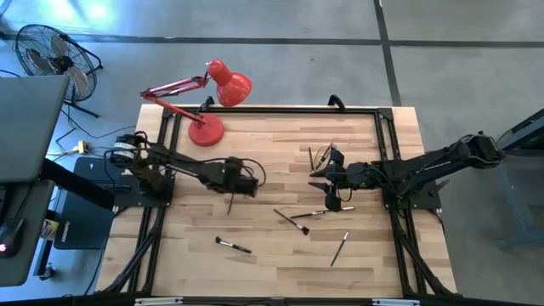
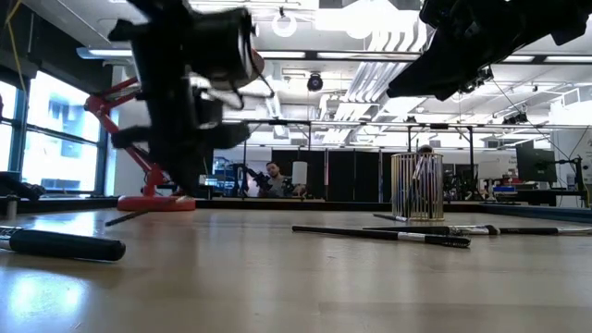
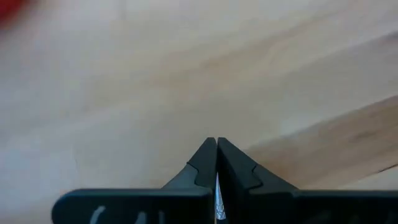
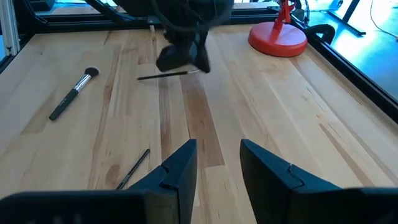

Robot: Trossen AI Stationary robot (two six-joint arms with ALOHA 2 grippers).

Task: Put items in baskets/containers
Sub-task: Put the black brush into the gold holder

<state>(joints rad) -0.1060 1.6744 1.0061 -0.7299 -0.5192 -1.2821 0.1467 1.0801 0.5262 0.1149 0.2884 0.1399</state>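
**Five brushes loose on the table, one pinched in the left gripper**

Four makeup brushes lie scattered on the near half of the table (image 1: 374, 255), among them a thick-handled brush (image 1: 232, 246) near left and a thin one (image 1: 339, 248) near right. The gold wire basket, already bristling with brushes, stands far right, beside the right gripper (image 1: 333, 189), whose fingers gape with nothing between them. The left gripper (image 1: 246, 185), fingers clamped tight, has nipped a slim brush (image 4: 166, 75) by one end. Its arm reaches low toward centre, wrist angled down.
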